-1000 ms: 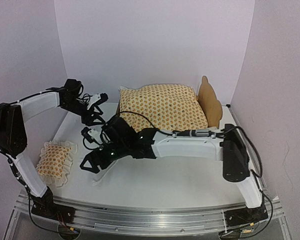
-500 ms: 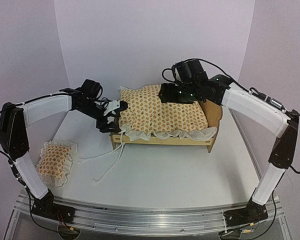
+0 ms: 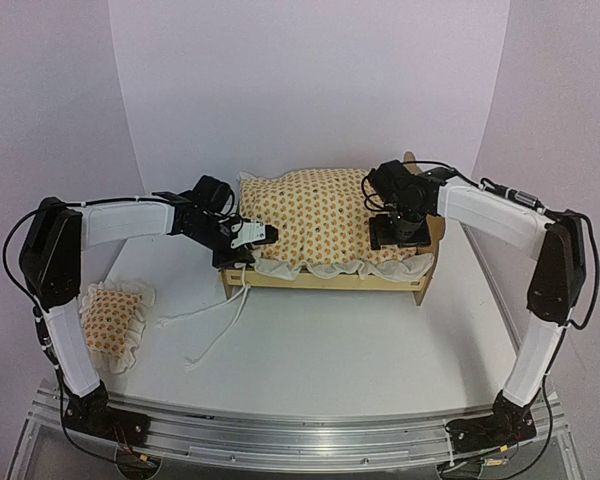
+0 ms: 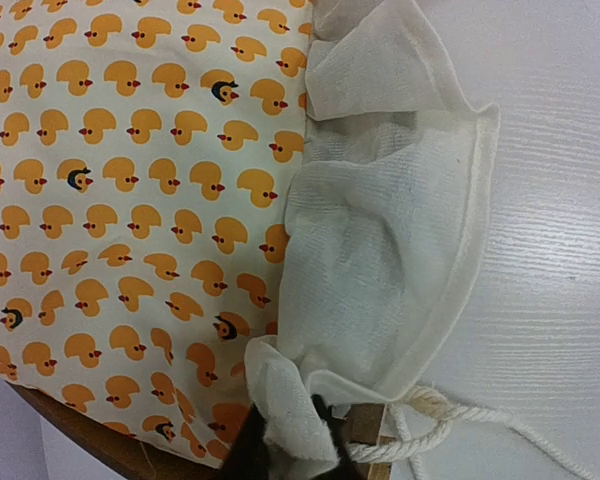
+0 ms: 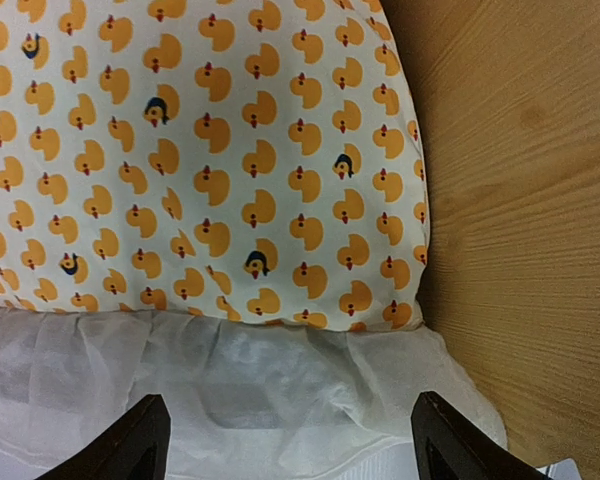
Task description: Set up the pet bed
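Observation:
The pet bed [image 3: 330,282], a light plywood frame with a tall headboard [image 3: 432,215] at its right end, stands mid-table. A duck-patterned ruffled cushion [image 3: 315,215] lies on it. My left gripper [image 3: 260,238] is at the cushion's near left corner. In the left wrist view this gripper [image 4: 295,445] is shut on a fold of the white ruffle [image 4: 380,270], beside the frame's corner post [image 4: 365,430] and a rope tie [image 4: 430,435]. My right gripper [image 3: 395,235] hangs open over the cushion's near edge by the headboard. Its fingers [image 5: 145,440] straddle the ruffle [image 5: 280,390] without touching it.
A small matching pillow [image 3: 110,320] lies at the near left. White tie cords [image 3: 215,325] trail from the bed's left corner across the table. The headboard's wooden face [image 5: 520,200] stands just right of my right gripper. White walls enclose three sides.
My right arm swung from the near left, up over the bed, and down to the headboard end. My left gripper moved right to the cushion's corner and shut on the ruffle.

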